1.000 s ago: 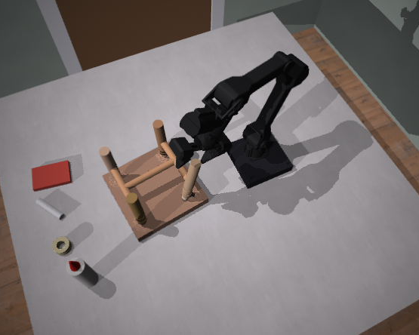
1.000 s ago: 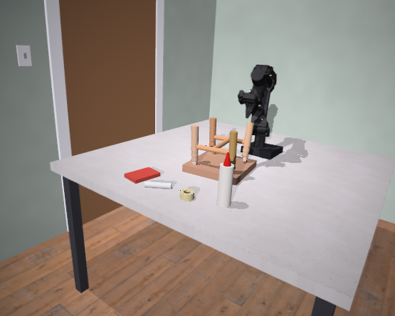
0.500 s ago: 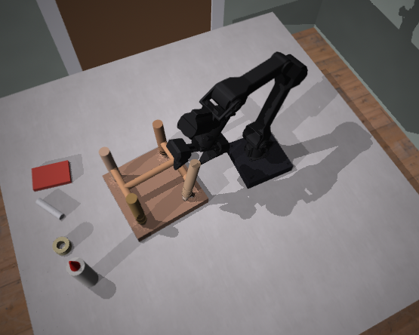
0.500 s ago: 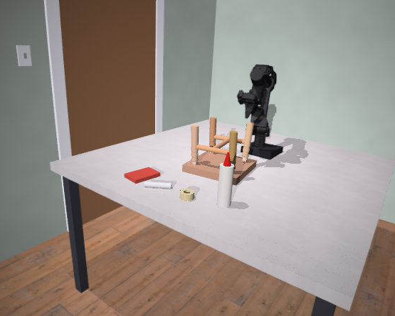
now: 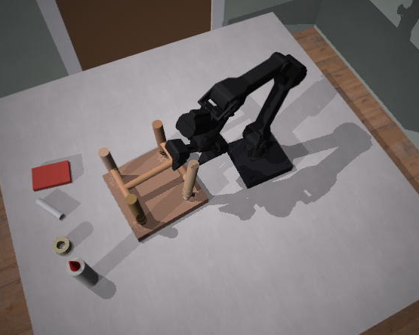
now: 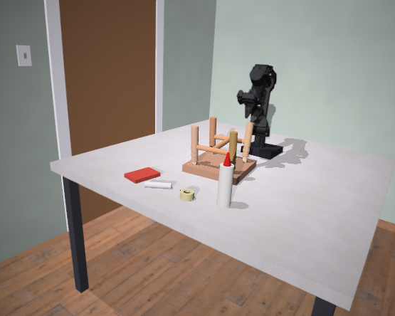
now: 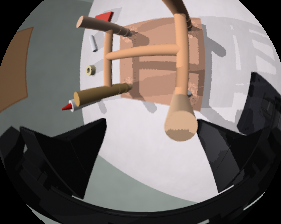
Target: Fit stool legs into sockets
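The stool seat lies upside down on the table. A pinkish leg, an orange-brown leg and an olive leg stand at three corners. The light tan leg leans outward at the fourth, with a pale bit at its foot. A pale bit also shows under the pinkish leg. Whether the shoulders touch the seat is unclear. My gripper is open and empty, above the light tan leg's side of the stool.
Rails join the legs in pairs, with a crossbar between them. A red block, a white rod, a yellowish ring and a red-tipped white bottle stand or lie beyond the stool.
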Controlling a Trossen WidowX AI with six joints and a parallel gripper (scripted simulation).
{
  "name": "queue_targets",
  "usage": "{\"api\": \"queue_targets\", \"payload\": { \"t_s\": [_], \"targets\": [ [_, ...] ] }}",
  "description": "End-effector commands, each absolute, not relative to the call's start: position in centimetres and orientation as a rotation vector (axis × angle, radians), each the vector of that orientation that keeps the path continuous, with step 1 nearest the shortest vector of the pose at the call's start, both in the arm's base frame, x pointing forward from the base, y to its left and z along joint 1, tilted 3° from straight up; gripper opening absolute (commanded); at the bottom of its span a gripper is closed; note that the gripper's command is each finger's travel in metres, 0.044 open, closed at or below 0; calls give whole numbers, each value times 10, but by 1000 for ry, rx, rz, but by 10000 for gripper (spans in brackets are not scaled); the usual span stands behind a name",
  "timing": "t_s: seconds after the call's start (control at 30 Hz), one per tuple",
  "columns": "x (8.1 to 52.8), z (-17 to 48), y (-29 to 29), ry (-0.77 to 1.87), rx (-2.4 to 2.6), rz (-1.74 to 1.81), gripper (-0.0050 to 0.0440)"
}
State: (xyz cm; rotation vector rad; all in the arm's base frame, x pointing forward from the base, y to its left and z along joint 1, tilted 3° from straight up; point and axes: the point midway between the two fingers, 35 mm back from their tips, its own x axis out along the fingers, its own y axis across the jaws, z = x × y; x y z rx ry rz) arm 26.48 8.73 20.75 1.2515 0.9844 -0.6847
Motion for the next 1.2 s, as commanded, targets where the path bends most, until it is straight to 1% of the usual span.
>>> {"api": "queue_targets", "payload": {
  "t_s": [0.0, 1.17],
  "targets": [
    [269, 208, 88, 979, 1248, -679, 440],
    [279, 208, 90, 979, 1248, -679, 440]
  ]
}}
